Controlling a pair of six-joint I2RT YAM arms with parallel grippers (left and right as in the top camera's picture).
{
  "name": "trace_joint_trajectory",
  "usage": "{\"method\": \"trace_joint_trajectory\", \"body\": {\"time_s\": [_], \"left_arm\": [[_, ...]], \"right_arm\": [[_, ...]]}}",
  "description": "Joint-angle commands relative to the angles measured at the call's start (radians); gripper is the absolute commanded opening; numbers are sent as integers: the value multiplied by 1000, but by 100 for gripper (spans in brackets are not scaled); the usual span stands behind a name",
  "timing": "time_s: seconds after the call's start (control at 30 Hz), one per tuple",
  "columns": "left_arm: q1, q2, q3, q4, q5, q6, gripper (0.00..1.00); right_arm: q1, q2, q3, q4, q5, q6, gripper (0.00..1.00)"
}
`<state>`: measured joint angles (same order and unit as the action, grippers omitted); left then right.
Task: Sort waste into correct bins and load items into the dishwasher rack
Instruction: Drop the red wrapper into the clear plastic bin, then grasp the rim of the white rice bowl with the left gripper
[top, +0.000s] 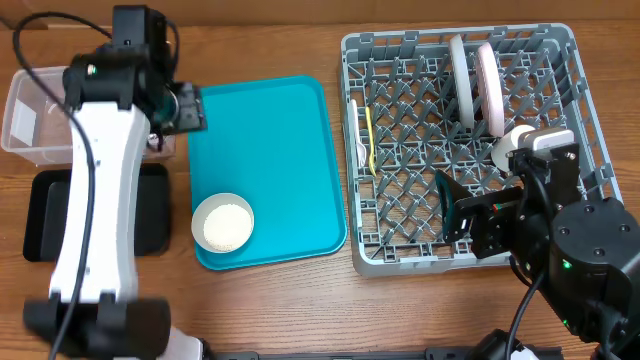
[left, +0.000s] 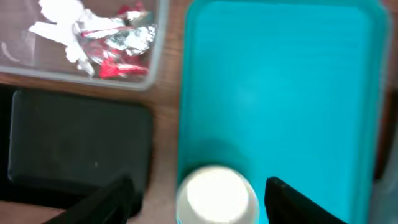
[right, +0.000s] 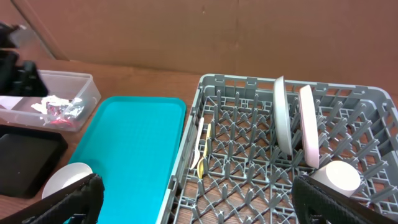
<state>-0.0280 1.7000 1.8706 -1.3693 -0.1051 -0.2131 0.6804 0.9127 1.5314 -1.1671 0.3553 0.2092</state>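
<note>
The small white bowl (top: 222, 222) holds whitish grains and sits on the teal tray's front left; it also shows in the left wrist view (left: 216, 194) and the right wrist view (right: 65, 179). The white napkin (left: 62, 25) and red-and-silver foil wrapper (left: 124, 40) lie in the clear tub (top: 30, 125). The black tray (top: 95, 210) looks bare. The pale pink plate (top: 462, 80), white plate (top: 490, 88) and white cup (top: 510, 148) are in the grey rack (top: 400, 240). My left gripper (top: 188, 108) is open and empty, above the tub's right end. My right gripper (top: 455, 205) is open and empty over the rack's front.
The large teal tray (top: 265, 150) lies between the bins and the rack. A thin yellow utensil (top: 368, 135) lies in the rack's left side. The black tray (left: 74, 149) sits just in front of the tub. The table is brown wood.
</note>
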Motion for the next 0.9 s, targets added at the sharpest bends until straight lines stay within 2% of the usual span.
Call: {"method": "trace_joint_trajectory", "body": {"time_s": [0.0,0.13,0.3,0.43,0.53,0.6,0.87], "left_arm": [[-40,-35,14,-83,23,-65,70],[-74,-34,-42,-169,126,-52,65],[-161,-34,-183,-151,237,-28,61],[-272,-34,-370,-93,180,-144,60],[-335,-34,-502,9,175,-177,59],[-355,-34,-592,98,118,-220,59],[-351,-33,-728,301,50,-210,60]], "right_arm": [[-2,-8,7,5,10,0,100],[-2,-8,7,5,10,0,100],[-2,-8,7,5,10,0,100],[-2,-8,7,5,10,0,100],[-2,-8,7,5,10,0,100],[-2,-8,7,5,10,0,100],[-2,-8,7,5,10,0,100]]}}
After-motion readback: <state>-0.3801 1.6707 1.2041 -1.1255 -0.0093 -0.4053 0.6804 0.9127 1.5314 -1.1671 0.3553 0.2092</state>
